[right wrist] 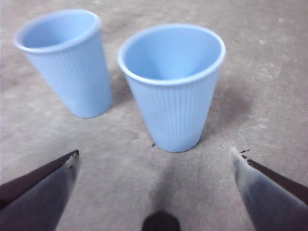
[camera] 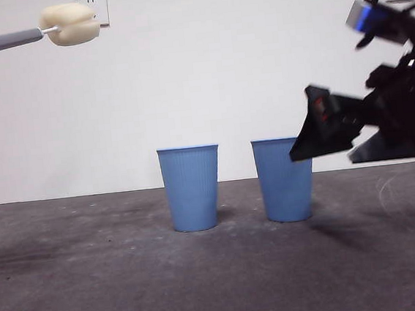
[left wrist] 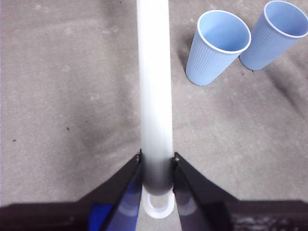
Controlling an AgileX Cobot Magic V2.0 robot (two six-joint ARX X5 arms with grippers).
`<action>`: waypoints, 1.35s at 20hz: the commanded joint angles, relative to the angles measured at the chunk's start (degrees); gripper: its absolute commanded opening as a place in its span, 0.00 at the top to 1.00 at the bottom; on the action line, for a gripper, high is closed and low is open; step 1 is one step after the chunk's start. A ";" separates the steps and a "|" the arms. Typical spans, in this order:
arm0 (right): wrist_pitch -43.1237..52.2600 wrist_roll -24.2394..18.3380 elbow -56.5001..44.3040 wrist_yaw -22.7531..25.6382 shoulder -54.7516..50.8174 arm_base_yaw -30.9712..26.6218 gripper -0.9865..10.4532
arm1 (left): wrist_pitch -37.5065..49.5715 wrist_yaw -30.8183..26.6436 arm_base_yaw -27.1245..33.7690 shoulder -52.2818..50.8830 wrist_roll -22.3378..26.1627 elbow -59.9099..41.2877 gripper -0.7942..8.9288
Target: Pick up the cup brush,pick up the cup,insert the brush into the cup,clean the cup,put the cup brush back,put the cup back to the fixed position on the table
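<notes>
The cup brush (camera: 5, 41) hangs high at the left of the front view, level, its cream sponge head (camera: 70, 24) pointing right. My left gripper (left wrist: 157, 166) is shut on its pale handle (left wrist: 154, 72). Two blue ribbed cups stand upright on the table (camera: 95, 284). The right-hand cup (camera: 284, 180) is the one nearest my right gripper (camera: 321, 131), which is blurred and hangs just beside that cup's rim. In the right wrist view the cup (right wrist: 173, 86) stands ahead of my right gripper (right wrist: 155, 155), between its widely open jaws and untouched.
The second blue cup (camera: 191, 189) stands a short gap to the left of the first, also seen from the right wrist (right wrist: 67, 62). Both cups (left wrist: 219, 48) (left wrist: 274, 33) show beyond the brush handle. A white wall with sockets (camera: 98, 8) is behind.
</notes>
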 commanded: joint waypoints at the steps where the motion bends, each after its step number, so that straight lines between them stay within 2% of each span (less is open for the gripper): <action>1: 8.74 1.77 -0.61 0.17 6.12 0.11 0.42 | 0.20 0.20 0.13 -0.22 0.92 -0.04 0.93; 8: 24.09 2.27 -0.11 0.96 19.32 0.09 0.42 | 0.22 0.17 0.13 -0.20 1.70 -0.04 0.93; 20: 27.43 1.73 10.03 1.29 32.52 0.09 0.43 | 0.22 0.15 0.13 -0.20 2.23 -0.04 0.93; 24: 27.39 1.73 12.04 1.97 34.60 0.09 0.52 | 0.22 0.13 0.13 -0.11 2.27 -0.04 0.93; 27: 27.41 1.53 12.13 2.75 34.69 0.09 0.67 | 0.20 0.13 0.13 -0.09 2.43 -0.04 0.93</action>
